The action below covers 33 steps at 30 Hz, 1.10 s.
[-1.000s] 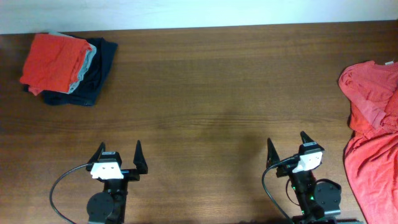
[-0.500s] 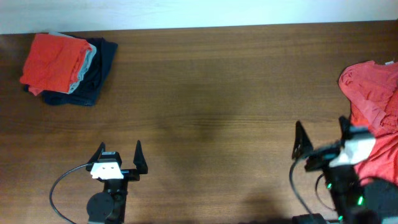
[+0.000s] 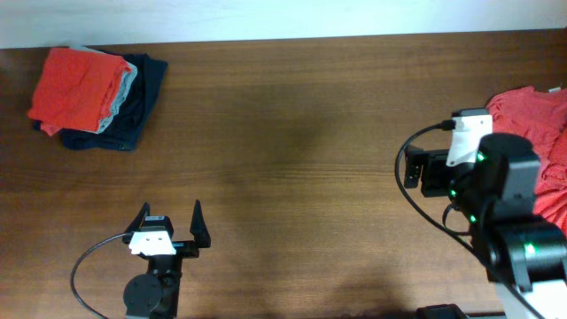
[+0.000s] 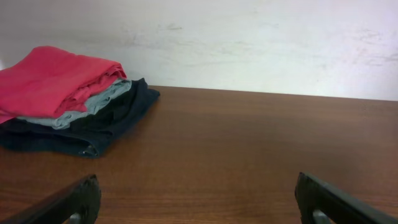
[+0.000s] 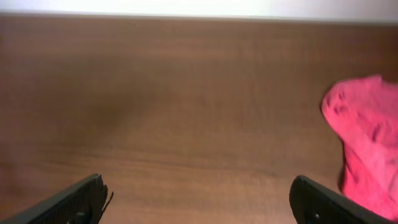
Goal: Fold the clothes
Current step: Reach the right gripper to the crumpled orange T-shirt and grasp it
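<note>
Right arm (image 3: 465,164) swung toward the loose red shirt (image 3: 532,108) at the desk's (image 3: 292,115) right edge: we log reaching, left fingers (image 4: 74,199) and right fingers (image 5: 78,198) wide, hem grasp next.

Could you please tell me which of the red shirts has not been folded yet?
The crumpled shirt at the right edge of the table: it lies in a loose heap, while the folded shirt sits atop the pile at far left.

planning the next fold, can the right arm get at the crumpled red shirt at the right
Probably yes: the right gripper is open, the red shirt lies close ahead to its right, with only bare table between.
</note>
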Tool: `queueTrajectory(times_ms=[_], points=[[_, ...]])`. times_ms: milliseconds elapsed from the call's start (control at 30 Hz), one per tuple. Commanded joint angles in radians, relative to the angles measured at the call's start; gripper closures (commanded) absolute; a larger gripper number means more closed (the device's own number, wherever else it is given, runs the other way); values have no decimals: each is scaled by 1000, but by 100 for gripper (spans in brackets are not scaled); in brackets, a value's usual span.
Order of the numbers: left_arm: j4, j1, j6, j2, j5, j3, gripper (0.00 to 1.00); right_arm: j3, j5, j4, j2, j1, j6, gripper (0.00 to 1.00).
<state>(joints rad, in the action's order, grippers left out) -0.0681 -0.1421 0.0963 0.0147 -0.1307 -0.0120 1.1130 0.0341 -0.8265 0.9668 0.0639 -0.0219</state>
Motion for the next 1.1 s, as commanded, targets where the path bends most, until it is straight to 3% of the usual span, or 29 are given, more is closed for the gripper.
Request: queueTrajectory(times_ms=[0,300,767,933,1067], points=[[-4,-4,-16,-10,10,3,0,19,79,-10,56,-7,5,2],[-4,-4,-16,-10,10,3,1,19,86,-11,185,-23,2,1],[-4,-4,-16,-10,10,3,1,54,135,40,326,-329,-21,3],[-4,-4,-16,-10,10,3,0,54,135,161,440,-417,-21,17],[-4,-4,-16,-10,10,3,1,54,135,257,563,-479,-21,47]])
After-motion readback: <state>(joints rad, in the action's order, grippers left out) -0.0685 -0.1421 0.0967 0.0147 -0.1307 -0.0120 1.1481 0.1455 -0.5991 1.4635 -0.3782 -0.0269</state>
